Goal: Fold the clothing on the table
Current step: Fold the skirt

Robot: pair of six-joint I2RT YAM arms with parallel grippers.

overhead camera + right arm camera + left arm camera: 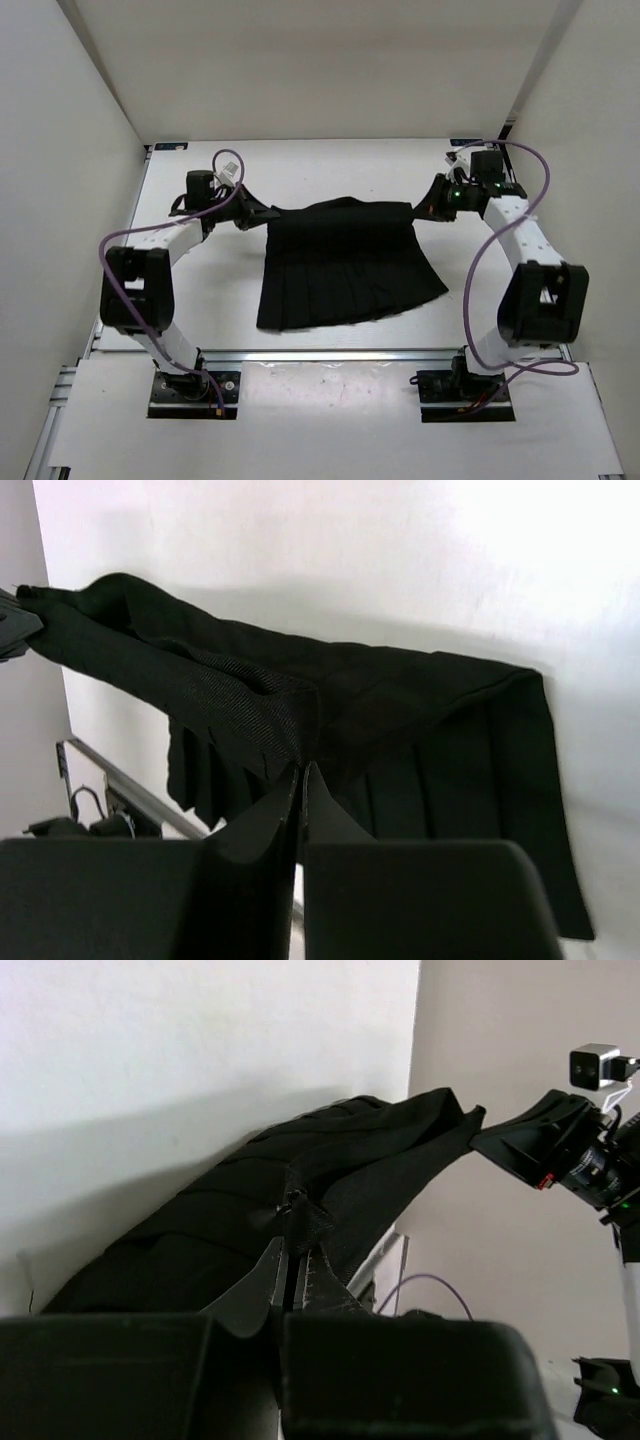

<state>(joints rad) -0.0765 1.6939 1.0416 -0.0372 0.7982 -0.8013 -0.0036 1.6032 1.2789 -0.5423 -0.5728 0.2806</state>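
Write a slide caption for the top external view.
Left end effector and right end effector pinch the black skirt at its waistband ends on the white table.

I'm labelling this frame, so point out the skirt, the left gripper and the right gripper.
skirt (340, 272): top view, middle of the pleated panel.
left gripper (294, 1248): left wrist view, between fingertips shut on the skirt.
right gripper (301, 771): right wrist view, between fingertips shut on the skirt.
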